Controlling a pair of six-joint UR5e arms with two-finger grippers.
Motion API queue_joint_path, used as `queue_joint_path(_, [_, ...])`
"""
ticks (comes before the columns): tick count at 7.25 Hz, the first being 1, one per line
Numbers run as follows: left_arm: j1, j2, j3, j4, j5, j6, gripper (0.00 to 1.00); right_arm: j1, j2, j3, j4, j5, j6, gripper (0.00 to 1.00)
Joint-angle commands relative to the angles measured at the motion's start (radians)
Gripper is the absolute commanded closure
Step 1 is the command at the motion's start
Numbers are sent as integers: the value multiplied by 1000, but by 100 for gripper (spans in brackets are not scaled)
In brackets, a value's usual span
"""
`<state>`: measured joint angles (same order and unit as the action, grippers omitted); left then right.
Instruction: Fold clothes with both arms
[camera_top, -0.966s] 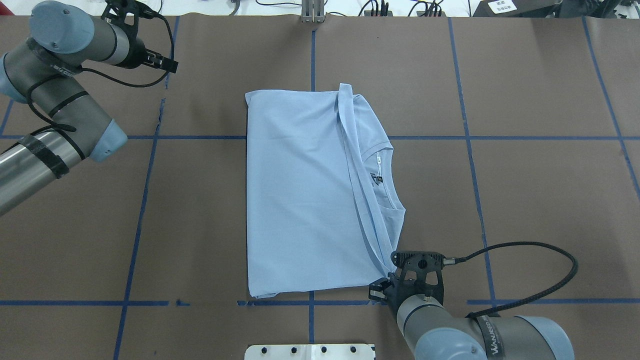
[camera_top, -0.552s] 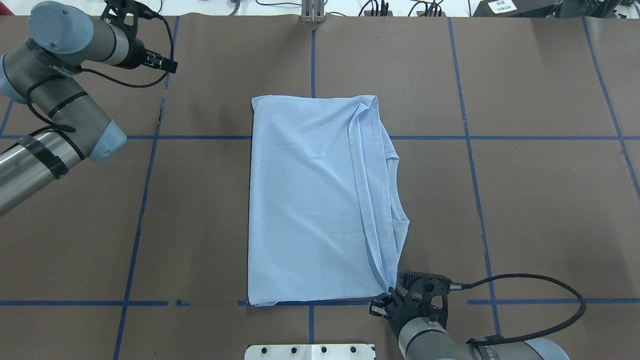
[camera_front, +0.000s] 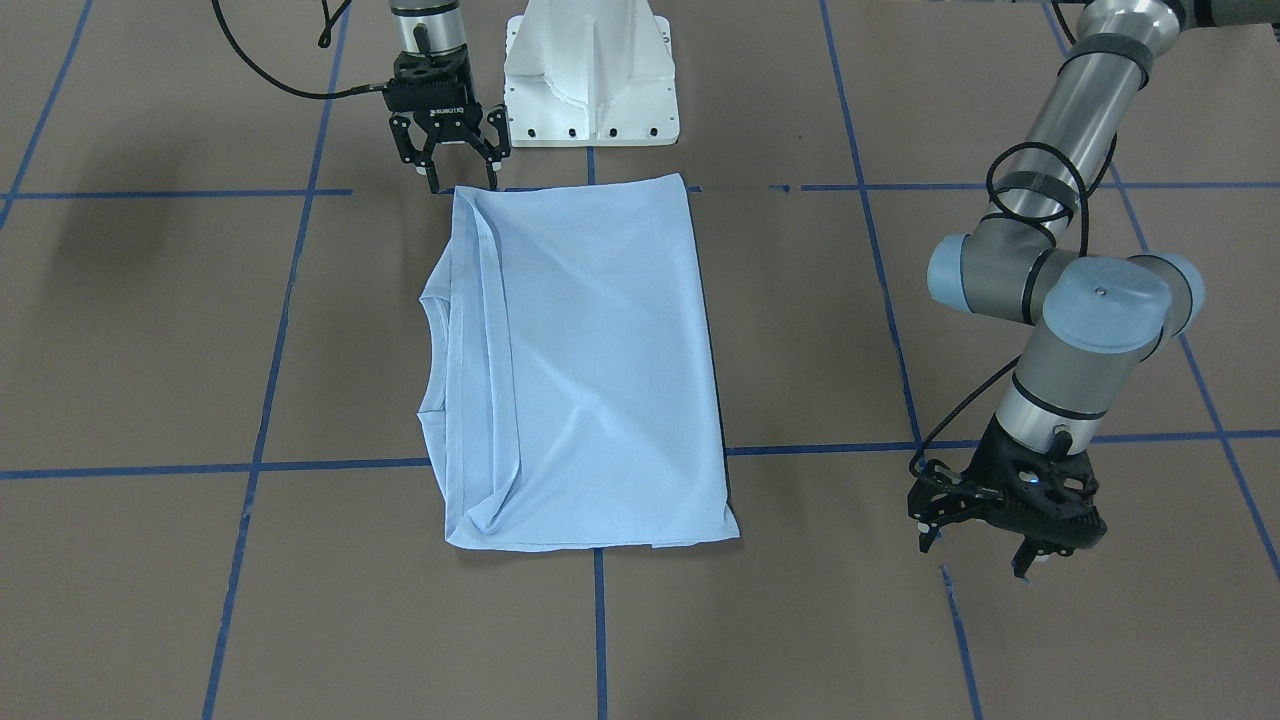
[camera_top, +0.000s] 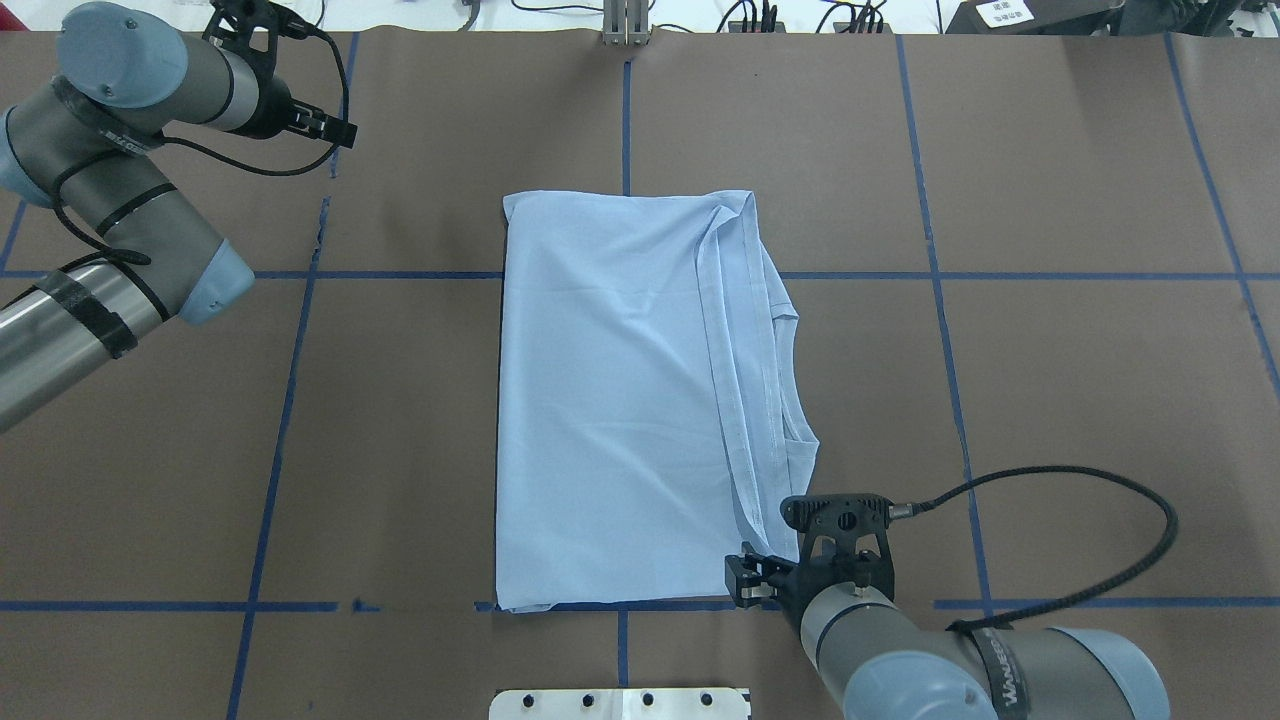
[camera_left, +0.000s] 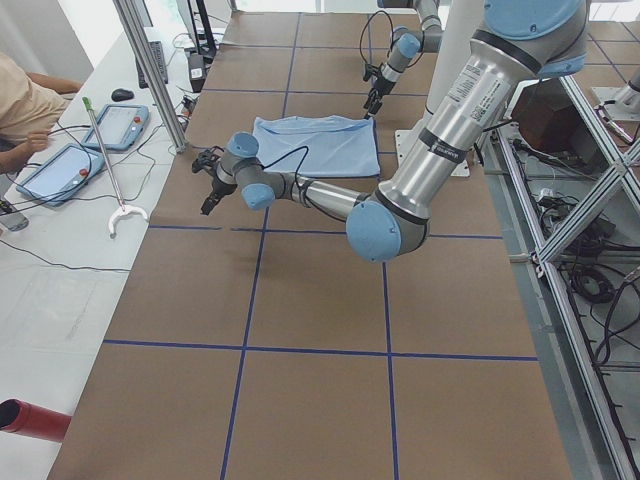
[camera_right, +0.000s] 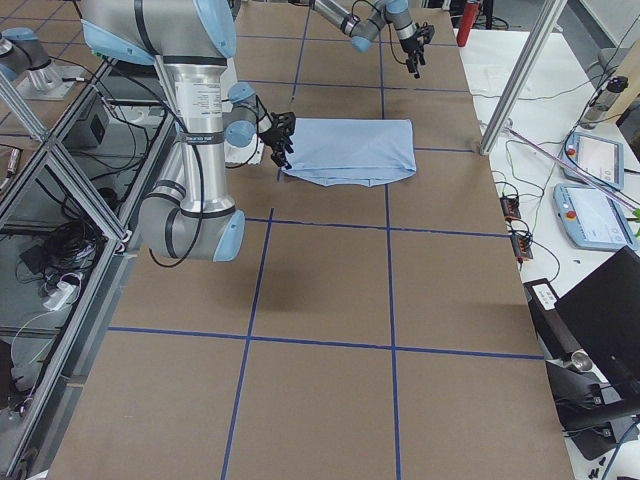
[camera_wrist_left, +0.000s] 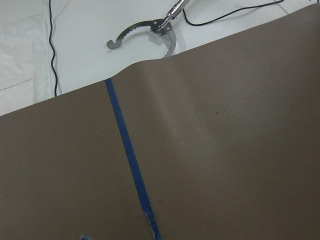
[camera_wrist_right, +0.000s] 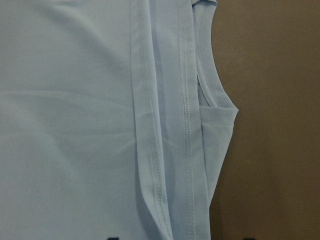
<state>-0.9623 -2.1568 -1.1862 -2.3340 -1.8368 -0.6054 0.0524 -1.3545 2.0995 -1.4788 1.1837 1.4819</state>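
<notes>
Your right gripper (camera_front: 460, 175), fingers spread, hangs just beside the corner of the folded T-shirt (camera_front: 590, 370). The left gripper (camera_front: 975, 555), spread too, is well apart. Pinch only one layer and the fold may pull open.

The light is bright and even and comes from above, so the shadows are soft. In the front-facing view a wide, pale shadow lies on the brown table (camera_front: 900, 620) at the upper left, and the T-shirt (camera_front: 600, 350) throws only a thin dark line along its edge on the view's right. In the overhead view the white strip beyond the table's far edge is washed out. The left wrist view is sharp, and the white surface beyond the table is very bright there. The right wrist view is dimmer, yet the stitching of the cloth is clear. Both side views bend at the edges: the metal post (camera_left: 150, 70) leans, and far things are small and soft
</notes>
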Motion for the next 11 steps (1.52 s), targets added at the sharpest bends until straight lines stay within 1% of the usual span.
queue_joint_path(1, [1, 0, -1, -1, -35, -1, 0, 85, 81, -95, -1, 118, -206, 0])
queue_joint_path(2, [1, 0, -1, -1, -35, -1, 0, 92, 104, -113, -12, 157, -251, 0])
queue_joint_path(3, [1, 0, -1, -1, -35, -1, 0, 95, 104, -127, -15, 180, -253, 0])
queue_joint_path(4, [1, 0, -1, -1, -35, -1, 0, 96, 106, -156, -15, 181, -256, 0])
queue_joint_path(5, [1, 2, -1, -1, -35, -1, 0, 99, 107, -162, -15, 183, -279, 0])
queue_joint_path(6, [2, 11, -1, -2, -35, -1, 0, 109, 107, -161, -44, 188, -293, 0])
queue_joint_path(7, [4, 11, -4, -2, -35, -1, 0, 127, 109, -151, -88, 220, -299, 0])
queue_joint_path(11, [5, 25, -24, -2, -35, -1, 0, 170, 94, -150, -94, 249, -350, 0])
